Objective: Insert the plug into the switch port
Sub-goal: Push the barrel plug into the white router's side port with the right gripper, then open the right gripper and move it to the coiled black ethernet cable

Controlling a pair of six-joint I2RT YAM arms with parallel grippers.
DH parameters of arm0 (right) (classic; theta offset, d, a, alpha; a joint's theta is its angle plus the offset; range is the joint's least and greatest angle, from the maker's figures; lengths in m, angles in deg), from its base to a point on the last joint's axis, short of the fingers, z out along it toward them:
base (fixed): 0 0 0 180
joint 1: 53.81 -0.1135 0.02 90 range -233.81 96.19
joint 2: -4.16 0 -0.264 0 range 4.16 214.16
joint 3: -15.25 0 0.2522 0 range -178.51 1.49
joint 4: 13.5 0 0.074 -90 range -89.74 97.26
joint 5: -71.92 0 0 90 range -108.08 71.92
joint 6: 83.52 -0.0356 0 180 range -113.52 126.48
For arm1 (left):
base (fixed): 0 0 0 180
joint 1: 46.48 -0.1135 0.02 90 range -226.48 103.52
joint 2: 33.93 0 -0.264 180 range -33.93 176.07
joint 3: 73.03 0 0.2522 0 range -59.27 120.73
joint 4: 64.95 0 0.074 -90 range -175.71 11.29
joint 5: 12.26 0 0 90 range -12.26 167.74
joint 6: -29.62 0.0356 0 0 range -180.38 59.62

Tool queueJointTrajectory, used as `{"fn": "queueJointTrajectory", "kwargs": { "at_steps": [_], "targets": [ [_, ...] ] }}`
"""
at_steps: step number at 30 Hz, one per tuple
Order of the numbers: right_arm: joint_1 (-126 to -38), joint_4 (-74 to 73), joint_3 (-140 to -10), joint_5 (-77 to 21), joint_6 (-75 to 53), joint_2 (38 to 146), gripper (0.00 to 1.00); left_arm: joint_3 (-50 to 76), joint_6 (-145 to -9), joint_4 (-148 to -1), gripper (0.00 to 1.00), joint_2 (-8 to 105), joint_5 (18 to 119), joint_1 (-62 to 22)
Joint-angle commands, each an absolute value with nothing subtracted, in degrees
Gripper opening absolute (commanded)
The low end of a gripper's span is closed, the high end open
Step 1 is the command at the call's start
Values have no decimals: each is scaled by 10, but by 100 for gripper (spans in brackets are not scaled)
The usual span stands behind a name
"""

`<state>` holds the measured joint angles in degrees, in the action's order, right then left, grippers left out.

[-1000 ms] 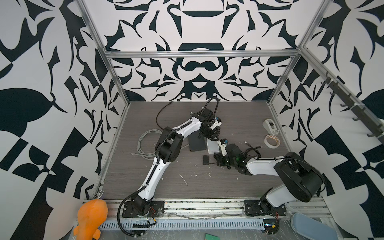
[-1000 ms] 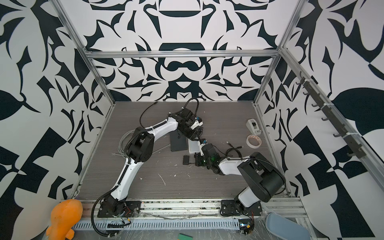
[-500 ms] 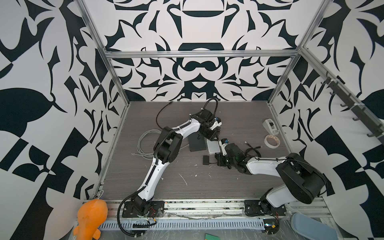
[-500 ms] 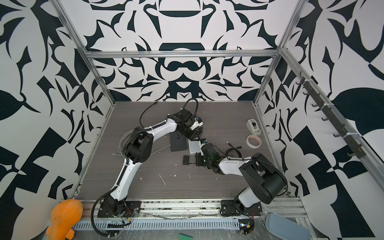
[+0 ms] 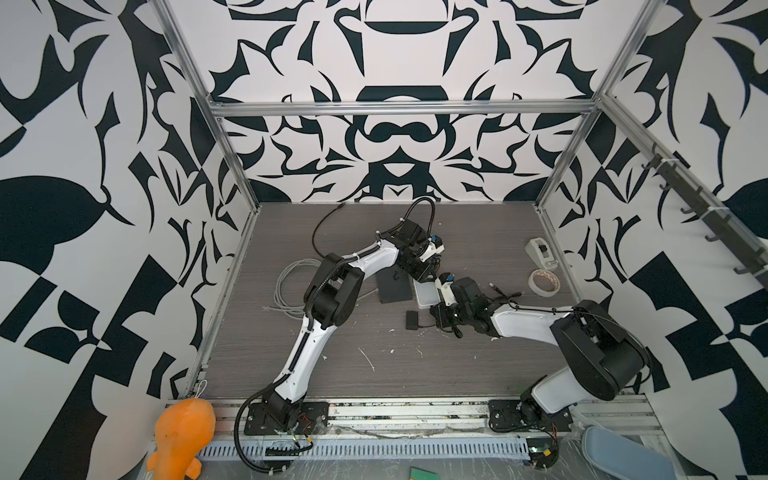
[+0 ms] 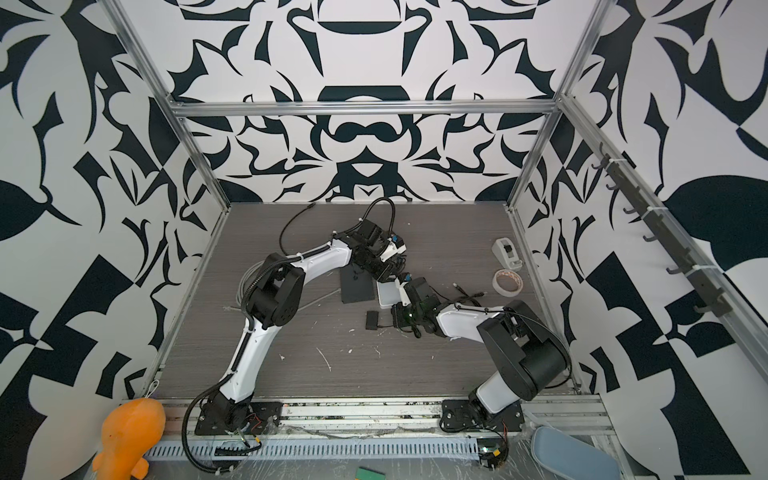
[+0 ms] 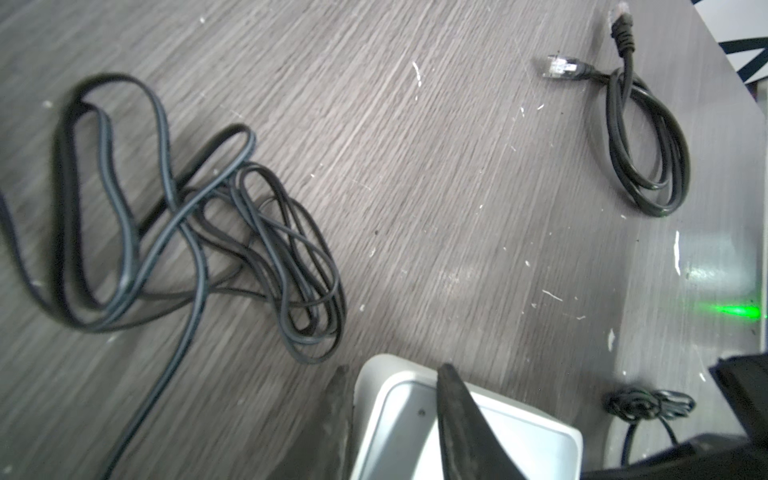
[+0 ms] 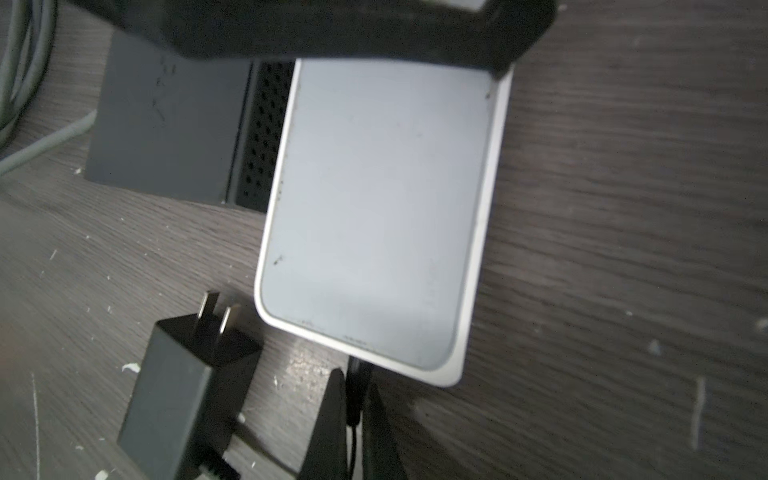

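While tight on plug (image 8: 354, 401), right claw (image 8: 355, 381).

Inventory of my cell, by kind. Arms: two, white and black, namely my left arm (image 5: 305, 357) and my right arm (image 5: 523, 324). Boxes: two, one flat matte-black rectangular box (image 5: 392, 289) and one white rounded-square plastic box (image 5: 426, 294). One black two-pronged wall adapter (image 8: 183, 399). One thin black plug (image 8: 357, 382). One coil of grey cable (image 5: 281, 286). Black cable bundles in my left wrist view: three — a loose tangle (image 7: 180, 222), a short coil (image 7: 654, 210), a small tight bunch (image 7: 648, 403). Sundries — one roll of pale tape (image 5: 535, 284), one grey tape dispenser (image 5: 540, 253), one orange plush toy (image 5: 183, 436).
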<state>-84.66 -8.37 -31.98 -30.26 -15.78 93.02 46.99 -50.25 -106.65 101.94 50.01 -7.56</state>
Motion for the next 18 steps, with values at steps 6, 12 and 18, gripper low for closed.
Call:
{"fn": "queueJointTrajectory", "kwargs": {
  "at_steps": [6, 12, 18],
  "targets": [
    [-817, -56, -332, -247, -161, 941, 5, 388, -531, -1204, 38, 1047, 500, -49],
    [-817, 13, -300, -279, -202, 869, 30, 401, -607, -1155, 40, 1045, 535, -86],
    [-817, 76, -293, -283, -212, 798, 36, 424, -630, -1151, 45, 1047, 543, -100]
  ]
}}
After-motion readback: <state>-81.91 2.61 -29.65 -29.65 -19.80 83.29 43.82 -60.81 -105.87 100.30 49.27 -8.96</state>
